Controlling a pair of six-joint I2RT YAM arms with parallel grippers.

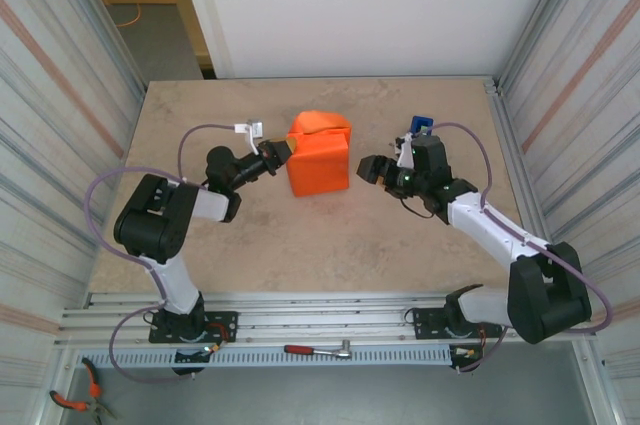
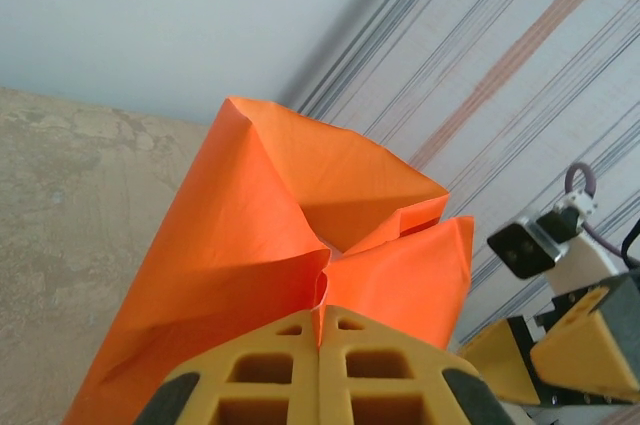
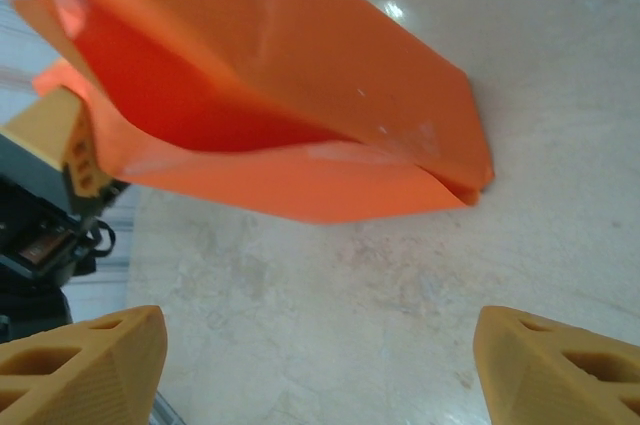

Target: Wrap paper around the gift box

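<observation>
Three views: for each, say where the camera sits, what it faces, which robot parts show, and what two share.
Top external: above, behind the arms, facing down at the table; both arms flank the paper.
Left wrist: on that arm, facing the paper's folded end over the shut left pincer.
Right wrist: on that arm, facing the paper beyond the open right pincer.
Shared: both wrist views show the other pincer.
</observation>
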